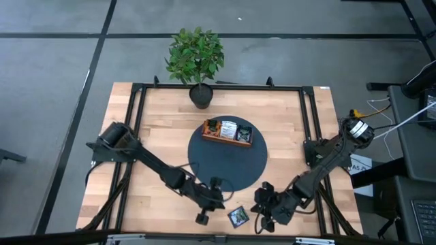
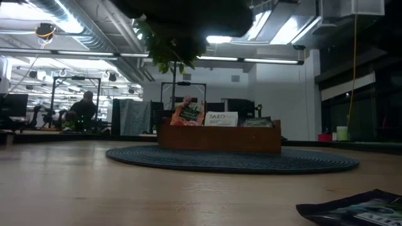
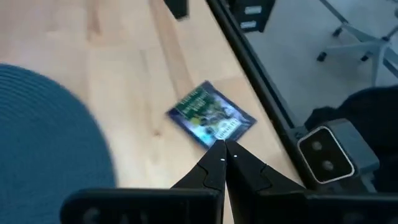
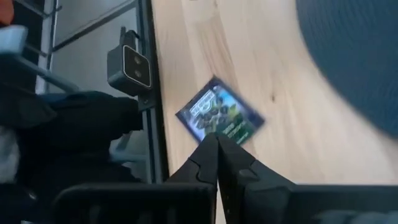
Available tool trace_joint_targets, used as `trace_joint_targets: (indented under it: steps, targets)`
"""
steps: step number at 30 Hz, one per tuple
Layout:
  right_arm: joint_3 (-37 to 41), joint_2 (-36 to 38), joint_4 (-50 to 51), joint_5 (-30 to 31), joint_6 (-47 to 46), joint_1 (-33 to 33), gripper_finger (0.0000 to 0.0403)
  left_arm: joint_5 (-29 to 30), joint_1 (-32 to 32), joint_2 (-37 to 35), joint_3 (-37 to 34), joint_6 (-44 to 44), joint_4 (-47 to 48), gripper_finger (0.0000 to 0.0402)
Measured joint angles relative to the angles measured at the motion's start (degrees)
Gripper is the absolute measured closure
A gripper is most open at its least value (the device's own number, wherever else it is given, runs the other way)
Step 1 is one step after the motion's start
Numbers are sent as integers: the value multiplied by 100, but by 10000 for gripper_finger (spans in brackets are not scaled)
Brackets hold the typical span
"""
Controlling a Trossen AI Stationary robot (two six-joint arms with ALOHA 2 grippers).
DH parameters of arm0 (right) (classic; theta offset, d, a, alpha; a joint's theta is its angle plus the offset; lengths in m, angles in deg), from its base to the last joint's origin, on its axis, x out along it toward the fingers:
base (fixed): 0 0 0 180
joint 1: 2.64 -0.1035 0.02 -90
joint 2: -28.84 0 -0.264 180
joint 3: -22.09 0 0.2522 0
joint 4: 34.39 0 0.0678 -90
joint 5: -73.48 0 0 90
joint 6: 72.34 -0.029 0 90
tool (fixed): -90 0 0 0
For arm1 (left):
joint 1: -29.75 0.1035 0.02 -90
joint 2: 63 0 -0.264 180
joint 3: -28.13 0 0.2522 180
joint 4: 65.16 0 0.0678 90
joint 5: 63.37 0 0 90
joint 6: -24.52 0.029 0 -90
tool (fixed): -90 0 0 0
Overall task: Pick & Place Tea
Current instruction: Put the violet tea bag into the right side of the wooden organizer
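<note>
Clearly the step in hand is picking up the dark sachet (image 1: 238, 216), which lies flat on the bare wood near the table's front edge, between the 2 grippers and well apart from the wooden tray (image 1: 227, 133). Both the left gripper (image 3: 224, 148) and the right gripper (image 4: 217, 138) have their jaws clenched on nothing, each pair of tips meeting just short of the sachet's nearest edge. To do this well, 1 gripper should probably part its jaws first, then come down over an edge or corner, since so thin a packet gives little to pinch. Its glossy printed foil looks slick; the round mat (image 1: 204, 160) looks woven, the tabletop (image 1: 157, 122) pale grained plank.
</note>
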Motion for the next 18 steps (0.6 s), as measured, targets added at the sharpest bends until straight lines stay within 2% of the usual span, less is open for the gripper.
trace_joint_targets:
  steps: [3,6,13,18]
  targets:
    - [-2,-3,79,4,-591,-57,393,-2,-106,314,294,91,54,400]
    - [-2,-3,72,16,-792,-65,382,49,-211,589,544,151,83,399]
    - [-2,-3,99,34,-970,-65,366,167,-295,1007,852,160,17,399]
    - [-2,-3,101,279,-972,-63,357,244,-289,1202,879,160,16,399]
